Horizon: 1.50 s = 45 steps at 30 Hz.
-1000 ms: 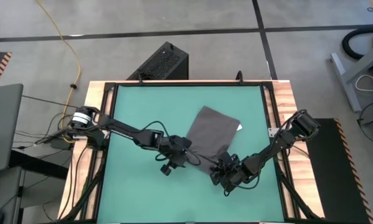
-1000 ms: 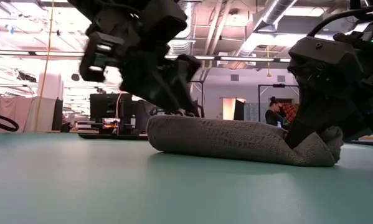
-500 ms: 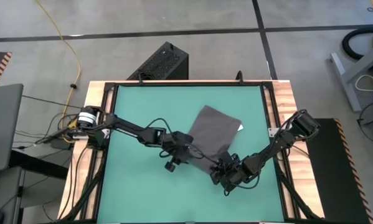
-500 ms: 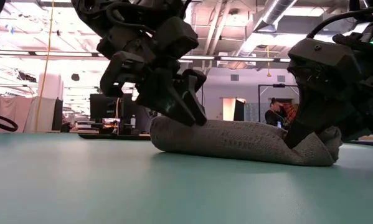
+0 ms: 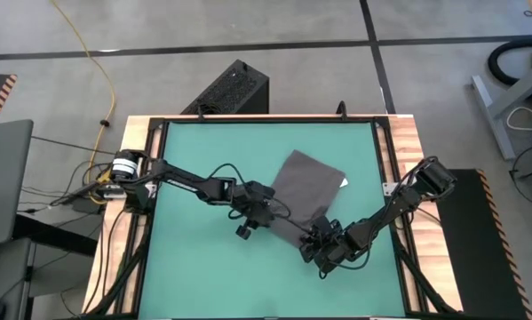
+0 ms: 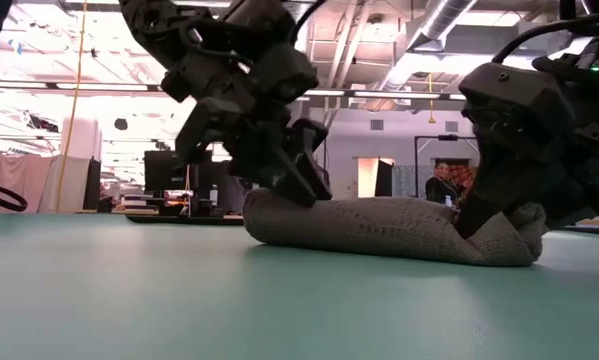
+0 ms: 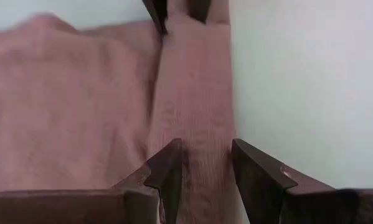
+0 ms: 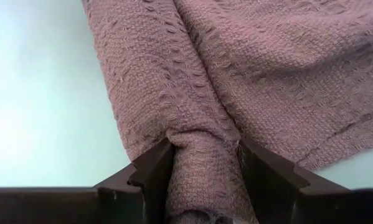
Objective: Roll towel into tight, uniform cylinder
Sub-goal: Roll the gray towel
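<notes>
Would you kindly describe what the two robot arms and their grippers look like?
Both arms are black, slender and jointed, with thin black cables looping alongside. The left arm has a silver-white cylindrical collar near its base. The left gripper and right gripper each end in two dark, flat, wedge-shaped fingers with angular tips.

**Lighting and picture quality**

Even overhead light falls on the table (image 5: 203,178), leaving only faint shadows beneath the arms. Level with the tabletop, bright ceiling strips (image 6: 449,20) glare above the towel (image 6: 389,228), and the room behind it is soft. The left wrist view is blurred; the right shows crisp weave.
</notes>
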Motion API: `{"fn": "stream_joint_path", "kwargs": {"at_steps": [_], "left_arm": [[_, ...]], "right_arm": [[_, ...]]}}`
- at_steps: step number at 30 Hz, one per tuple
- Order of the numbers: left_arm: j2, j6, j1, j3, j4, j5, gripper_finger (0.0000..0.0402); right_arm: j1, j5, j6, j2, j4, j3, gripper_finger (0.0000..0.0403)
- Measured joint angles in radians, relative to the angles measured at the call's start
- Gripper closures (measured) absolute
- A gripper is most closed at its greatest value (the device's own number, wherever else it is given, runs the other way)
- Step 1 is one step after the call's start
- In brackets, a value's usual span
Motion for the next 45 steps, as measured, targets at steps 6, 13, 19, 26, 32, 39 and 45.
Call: {"fn": "stream_joint_path", "kwargs": {"at_steps": [6, 13, 19, 26, 32, 39, 45], "left_arm": [[0.06, -0.027, 0.025, -0.015, 0.01, 0.035, 0.0274], [0.154, -0.061, 0.037, -0.01, 0.068, 0.048, 0.0274], [0.14, -0.066, 0.039, -0.011, 0.04, 0.059, 0.0274], [0.134, -0.06, 0.045, -0.011, 0.009, 0.121, 0.0274], [0.135, -0.081, 0.047, -0.009, -0.007, 0.148, 0.0274], [0.137, -0.077, 0.051, 0.049, -0.106, 0.17, 0.0274], [0.139, -0.061, 0.052, 0.129, -0.256, 0.17, 0.0274]], "right_arm": [[-0.005, 0.0, 0.03, 0.0, 0.002, 0.0, 0.0193], [-0.023, -0.067, 0.028, -0.031, -0.003, 0.0, 0.0183], [-0.011, -0.119, 0.022, -0.131, -0.076, -0.005, 0.0173], [0.037, -0.142, 0.003, -0.245, -0.13, -0.003, 0.0172], [0.096, -0.083, -0.033, -0.321, -0.14, -0.002, 0.0172], [0.177, 0.166, -0.424, -0.252, 0.142, 0.0, 0.0174], [0.12, 0.142, -0.446, -0.117, 0.222, 0.0, 0.0206]]}}
